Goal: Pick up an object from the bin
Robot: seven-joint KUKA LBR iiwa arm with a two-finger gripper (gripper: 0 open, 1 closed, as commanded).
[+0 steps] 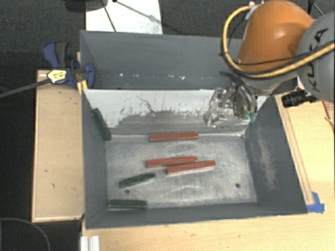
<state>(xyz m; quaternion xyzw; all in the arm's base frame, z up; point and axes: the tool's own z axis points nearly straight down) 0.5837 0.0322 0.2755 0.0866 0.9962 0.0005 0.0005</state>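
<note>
We look down into a grey metal bin [272,161]. Against its left wall a leaning green stick [99,124] rests. On the floor to the near left lie a near green stick [127,204], by the near wall, and a middle green stick [137,180] just beyond it. Mid-floor, an upper red-brown stick [171,162] and a lower red-brown stick [191,167] lie close side by side. A far red-brown stick [174,136] lies at the foot of the far wall. Right of it, in the far right corner, hangs the gripper [227,110]. We cannot tell how open it is or whether it holds anything.
</note>
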